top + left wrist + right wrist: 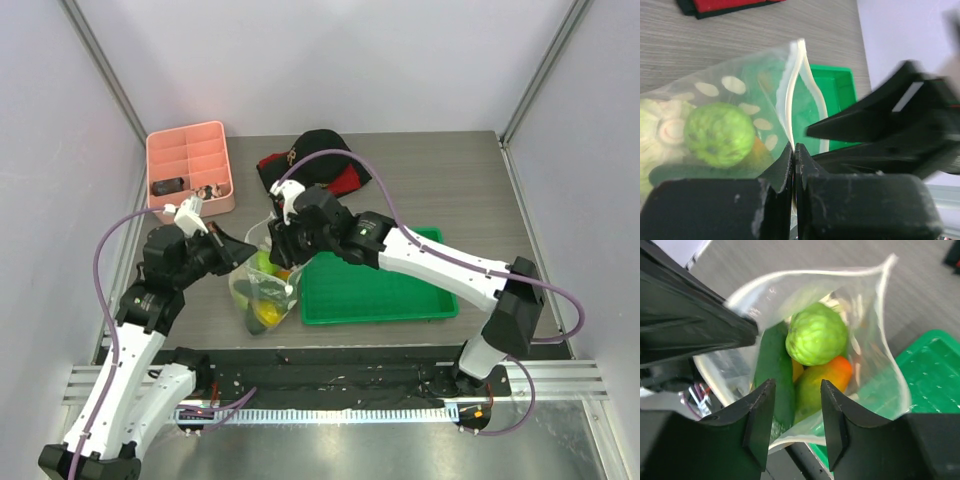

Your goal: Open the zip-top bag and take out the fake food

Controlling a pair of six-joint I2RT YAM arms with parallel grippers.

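Note:
The clear zip-top bag point(262, 290) hangs open between the arms, left of the green tray. My left gripper point(794, 148) is shut on the bag's white zip edge point(791, 100). My right gripper point(797, 390) is open above the bag's mouth point(880, 315) and holds nothing. Inside the bag lie a round green cabbage point(816, 335), a dark green cucumber point(774, 370) and a yellow-orange piece point(822, 381). The cabbage point(720, 134) and whitish pieces point(665, 125) also show through the bag wall in the left wrist view.
A green tray point(420, 296) lies right of the bag. A pink divided box point(190, 165) stands at the back left. A black and red cloth item point(320, 160) lies at the back middle. Grey walls close in the table.

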